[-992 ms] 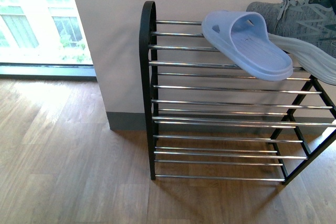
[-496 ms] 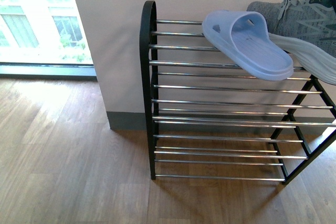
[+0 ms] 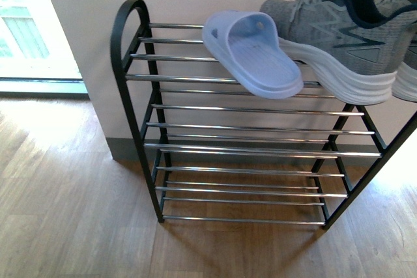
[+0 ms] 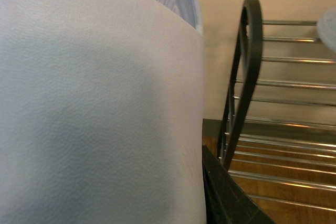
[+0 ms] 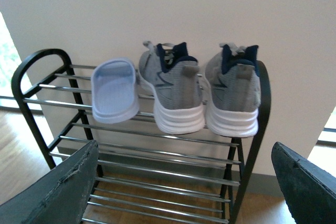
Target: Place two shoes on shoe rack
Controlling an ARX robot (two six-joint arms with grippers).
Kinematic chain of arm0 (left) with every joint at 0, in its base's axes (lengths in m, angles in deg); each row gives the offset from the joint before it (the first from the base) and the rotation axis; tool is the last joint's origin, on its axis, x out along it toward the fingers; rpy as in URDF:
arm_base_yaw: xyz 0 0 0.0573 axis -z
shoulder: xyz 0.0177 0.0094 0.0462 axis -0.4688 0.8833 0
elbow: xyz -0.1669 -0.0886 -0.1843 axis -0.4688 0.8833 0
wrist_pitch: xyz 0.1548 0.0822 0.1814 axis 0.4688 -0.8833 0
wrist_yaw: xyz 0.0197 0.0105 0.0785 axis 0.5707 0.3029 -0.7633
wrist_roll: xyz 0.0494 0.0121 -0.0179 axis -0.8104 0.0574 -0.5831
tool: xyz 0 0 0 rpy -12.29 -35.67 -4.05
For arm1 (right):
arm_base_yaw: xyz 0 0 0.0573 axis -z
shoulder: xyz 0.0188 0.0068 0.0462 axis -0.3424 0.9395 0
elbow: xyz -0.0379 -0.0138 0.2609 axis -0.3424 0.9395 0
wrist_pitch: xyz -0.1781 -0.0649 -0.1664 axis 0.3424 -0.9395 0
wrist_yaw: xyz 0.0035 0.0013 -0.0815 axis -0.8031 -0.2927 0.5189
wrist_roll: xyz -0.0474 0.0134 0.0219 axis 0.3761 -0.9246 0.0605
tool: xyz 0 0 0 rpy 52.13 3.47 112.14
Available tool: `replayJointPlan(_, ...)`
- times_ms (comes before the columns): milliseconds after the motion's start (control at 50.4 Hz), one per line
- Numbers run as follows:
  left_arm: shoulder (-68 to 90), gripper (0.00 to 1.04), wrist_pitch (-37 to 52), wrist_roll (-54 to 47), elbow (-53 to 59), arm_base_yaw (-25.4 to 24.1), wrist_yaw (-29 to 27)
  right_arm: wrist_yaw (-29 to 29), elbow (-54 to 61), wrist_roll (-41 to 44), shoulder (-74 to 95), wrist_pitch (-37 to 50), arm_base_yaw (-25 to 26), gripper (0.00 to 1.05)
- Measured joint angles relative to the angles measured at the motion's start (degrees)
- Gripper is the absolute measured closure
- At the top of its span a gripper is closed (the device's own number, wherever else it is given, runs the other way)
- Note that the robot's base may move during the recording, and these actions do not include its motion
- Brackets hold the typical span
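- Chrome bars make up every shelf on the rack [image 3: 251, 151], round and shiny, held in a thin black frame with a rounded hoop at the end; I count three tiers in the front view.
- On the top tier I've got three shoes: one slide [image 3: 254, 53] and two sneakers.
- That slide is pale blue rubber, smooth, with a ribbed footbed, sitting at an angle with its heel hanging over the front bar.
- Near sneaker [image 3: 339, 37] is grey knit with a zigzag pattern, navy lining and a thick wavy white sole, just beside the slide. Far sneaker [image 5: 232, 90] matches it; in the right wrist view they stand side by side, heels toward me.
- Left wrist view is almost all second slide [image 4: 100, 103]: same pale blue, fine pebbly skin, ribbing at the edge, right up against the camera beside the rack's hoop. The left jaws are shut on it.
- Right gripper [image 5: 189, 187]: two dark textured fingers spread wide, nothing between them, facing the rack.
- Floor [image 3: 71, 206] is wood plank.
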Motion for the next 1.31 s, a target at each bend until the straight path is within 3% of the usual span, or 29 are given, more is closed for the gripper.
replayJointPlan(456, 0.07, 1.03, 0.00, 0.04, 0.00, 0.07, -0.04, 0.11, 0.00, -0.02, -0.04, -0.07, -0.07, 0.09)
replayJointPlan(576, 5.01, 1.03, 9.66, 4.39, -0.37, 0.76, -7.34, 0.09, 0.00, -0.02, -0.04, -0.07, -0.07, 0.09)
replayJointPlan(655, 9.75, 1.03, 6.45, 6.64, -5.07, 0.15, -3.76, -0.02, 0.00, -0.02, -0.04, -0.07, -0.07, 0.09)
replayJointPlan(814, 24.20, 1.03, 3.39, 10.58, -20.17, -1.99, 15.43, -0.02, 0.00, -0.02, -0.04, -0.07, -0.07, 0.09)
replayJointPlan(873, 29.09, 1.03, 2.56, 11.78, -25.27, -3.23, 19.76, -0.02, 0.00, -0.02, -0.04, -0.07, -0.07, 0.09)
replayJointPlan(953, 34.88, 1.03, 1.16, 13.60, -31.06, -4.48, 21.99, -0.02, 0.00, -0.02, -0.04, -0.07, -0.07, 0.09)
replayJointPlan(1310, 53.20, 1.03, -4.48, 20.74, -49.99, -5.29, 22.16, -0.02, 0.00, -0.02, -0.04, -0.07, -0.07, 0.09)
